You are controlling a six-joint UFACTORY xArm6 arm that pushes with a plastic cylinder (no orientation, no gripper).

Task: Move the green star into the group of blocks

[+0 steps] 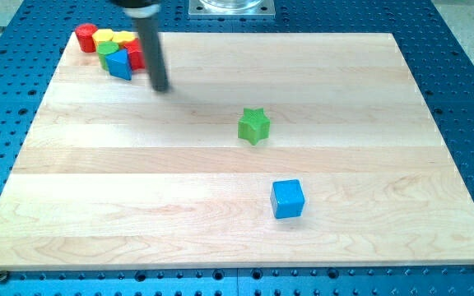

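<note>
The green star (253, 126) lies alone near the middle of the wooden board (220, 230). A group of blocks sits at the board's top left corner: a red cylinder (85, 38), yellow blocks (113, 39), a green block (106, 54), a blue block (120, 65) and a red block (136, 54). My tip (161, 88) rests on the board just right of and below the group, well to the left of and above the green star, apart from it.
A blue cube (287, 199) stands below and slightly right of the green star. The board lies on a blue perforated table (467, 82). A metal base plate (231, 7) shows at the view's top edge.
</note>
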